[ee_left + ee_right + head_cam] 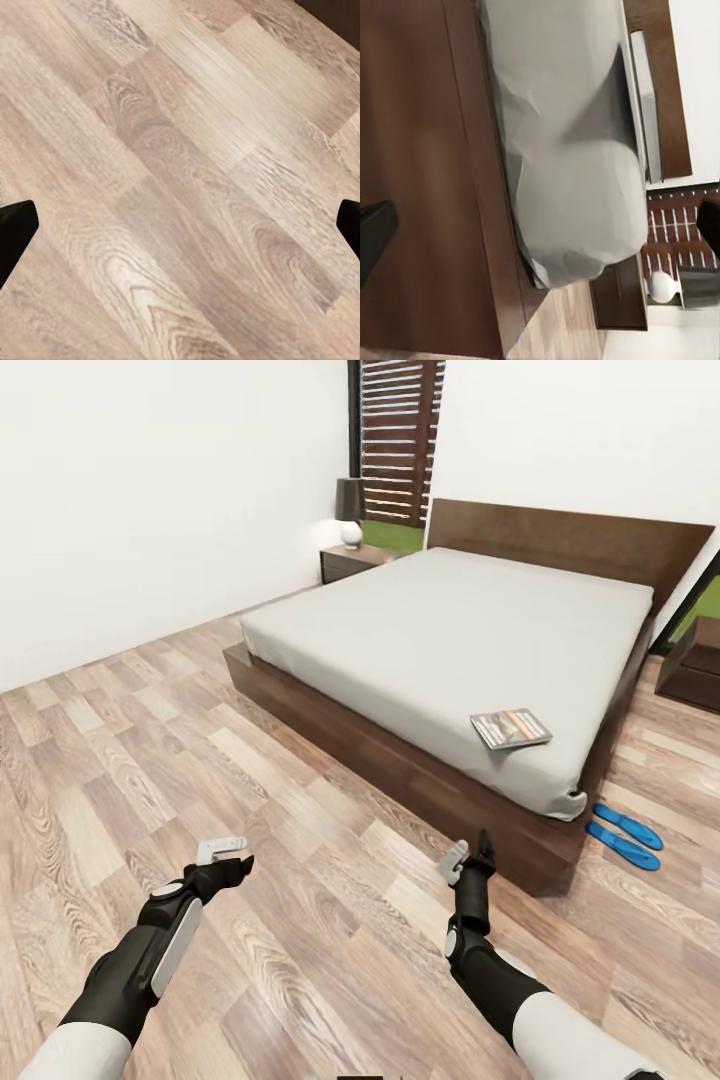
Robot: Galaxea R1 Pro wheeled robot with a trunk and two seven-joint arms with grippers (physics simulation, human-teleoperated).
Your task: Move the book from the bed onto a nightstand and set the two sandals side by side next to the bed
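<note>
The book [511,727] lies flat on the light-grey mattress of the bed [440,630], near its front right corner. The two sandals [627,826] [622,847] are bright blue and lie side by side on the floor just right of that corner. One nightstand [350,561] stands at the bed's far left, another [697,662] at the far right. My left gripper [222,850] hangs open over bare floor, its dark fingertips [15,229] wide apart. My right gripper [470,856] is open in front of the bed frame, with its fingertips [375,232] spread towards the mattress [570,150].
A dark-shaded lamp [350,512] with a white round base sits on the left nightstand. Wood-plank floor [150,760] spreads wide to the left of the bed. A white wall [150,490] closes the left side, and a slatted window [400,430] stands behind the nightstand.
</note>
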